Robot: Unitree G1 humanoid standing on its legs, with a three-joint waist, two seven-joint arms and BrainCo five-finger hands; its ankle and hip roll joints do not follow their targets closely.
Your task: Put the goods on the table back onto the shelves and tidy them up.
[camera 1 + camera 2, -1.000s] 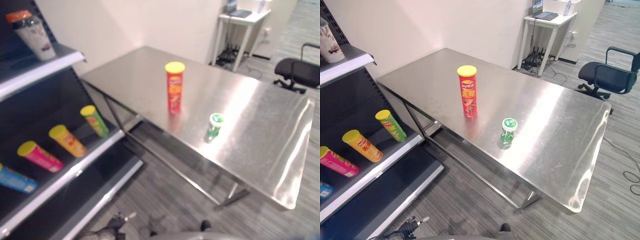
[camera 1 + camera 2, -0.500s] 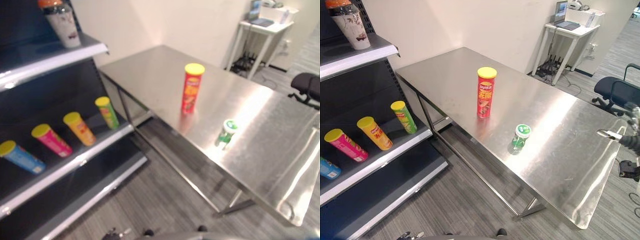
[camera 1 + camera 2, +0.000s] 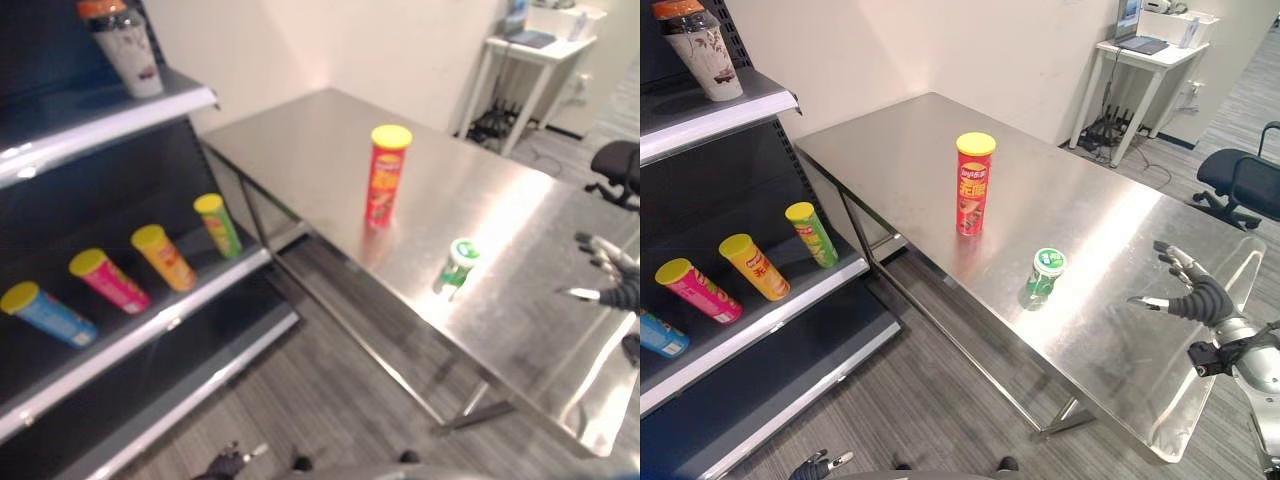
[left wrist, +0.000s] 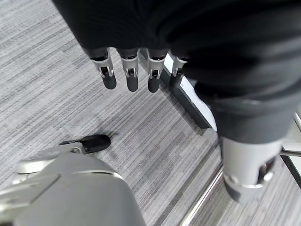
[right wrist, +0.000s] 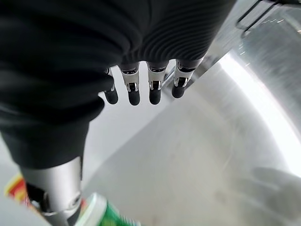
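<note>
Goods to be shelved are two, both standing on the steel table [image 3: 940, 160]: a tall red can [image 3: 973, 185] with a yellow lid near the table's middle, and a short green cup [image 3: 1044, 275] toward the table's near edge, well apart from the can. Right hand [image 3: 1196, 292] hovers over the table's right end, beyond the green cup, fingers spread and holding nothing. Left hand [image 4: 136, 75] hangs low off the table's left side, over the floor, fingers relaxed and empty. Left of the table, the shelf [image 3: 760, 300] carries four cans standing on a level tier. I judge this the reach for the first item; the next move calls for bringing the right hand in to the green cup, closing around its body, then carrying it to the shelf
</note>
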